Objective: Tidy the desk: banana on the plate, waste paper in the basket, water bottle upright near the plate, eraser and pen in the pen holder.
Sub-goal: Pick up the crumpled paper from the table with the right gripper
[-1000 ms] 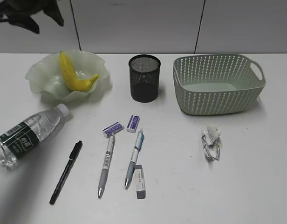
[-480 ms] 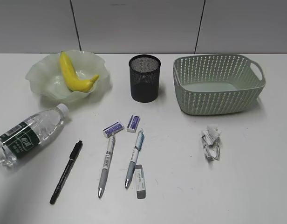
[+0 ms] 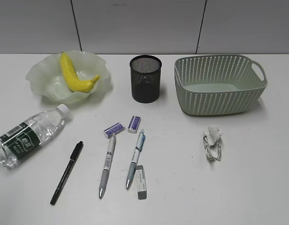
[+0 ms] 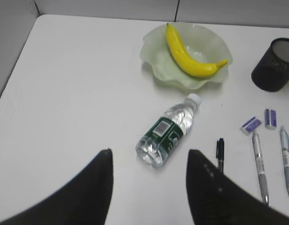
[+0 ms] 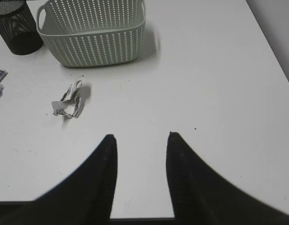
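The yellow banana (image 3: 76, 75) lies in the pale green wavy plate (image 3: 41, 77) at the back left. The water bottle (image 3: 29, 136) lies on its side on the desk (image 3: 257, 187), cap toward the plate. The waste paper (image 3: 213, 143) sits in front of the basket (image 3: 219, 93). Three pens (image 3: 107, 165) and three erasers (image 3: 114, 130) lie in front of the black mesh pen holder (image 3: 145, 78). My left gripper (image 4: 149, 152) hangs open high and short of the bottle (image 4: 168, 131), holding nothing. My right gripper (image 5: 140, 136) is open over bare desk, right of the paper (image 5: 69, 103).
The desk's left edge (image 4: 15, 61) meets a grey wall. Its right edge (image 5: 271, 51) runs beside my right gripper. Neither arm shows in the exterior view.
The dark arm that hung at the top left of the exterior view a second ago has gone out of that view. The objects on the desk have not moved.
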`<state>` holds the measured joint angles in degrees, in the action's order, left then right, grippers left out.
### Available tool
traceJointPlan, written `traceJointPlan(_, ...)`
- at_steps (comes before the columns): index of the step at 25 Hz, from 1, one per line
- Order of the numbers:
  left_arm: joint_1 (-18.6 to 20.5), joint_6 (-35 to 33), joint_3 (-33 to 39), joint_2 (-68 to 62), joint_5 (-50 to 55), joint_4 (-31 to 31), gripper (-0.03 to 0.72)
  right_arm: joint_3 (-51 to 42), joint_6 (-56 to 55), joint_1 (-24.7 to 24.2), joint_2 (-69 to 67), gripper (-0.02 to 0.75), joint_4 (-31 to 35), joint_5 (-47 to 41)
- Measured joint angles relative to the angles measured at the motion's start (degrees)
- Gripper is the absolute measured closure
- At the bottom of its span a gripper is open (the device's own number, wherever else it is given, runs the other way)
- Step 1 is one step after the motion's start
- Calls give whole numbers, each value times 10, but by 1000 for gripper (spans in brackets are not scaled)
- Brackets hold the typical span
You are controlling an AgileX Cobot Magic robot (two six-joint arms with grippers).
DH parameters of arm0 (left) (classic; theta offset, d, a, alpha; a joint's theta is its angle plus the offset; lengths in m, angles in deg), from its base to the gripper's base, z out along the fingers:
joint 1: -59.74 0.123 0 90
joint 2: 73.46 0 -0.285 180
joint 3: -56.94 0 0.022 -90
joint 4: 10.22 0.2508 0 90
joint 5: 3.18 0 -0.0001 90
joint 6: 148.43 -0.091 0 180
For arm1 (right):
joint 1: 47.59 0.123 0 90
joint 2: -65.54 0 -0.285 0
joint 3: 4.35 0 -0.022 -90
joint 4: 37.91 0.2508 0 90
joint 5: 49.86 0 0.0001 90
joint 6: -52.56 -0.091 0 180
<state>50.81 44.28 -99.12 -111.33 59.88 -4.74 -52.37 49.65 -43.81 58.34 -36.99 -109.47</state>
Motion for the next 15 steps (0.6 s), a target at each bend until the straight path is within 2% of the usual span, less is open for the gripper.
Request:
traceJointPlan(4,0,0,126,149,-3,2,308,0,0,0,0,444,-3,0)
traceJointPlan(7,0,0,182,242,-3,2,308,0,2,0,-2,444,-5,0)
traceJointPlan(11,0,0,216,303,-10,5,309,3,34,0,-41,444,4,7)
traceJointPlan(15,0,-16,223,293,-19,2,309,15,122,0,-157,444,65,46)
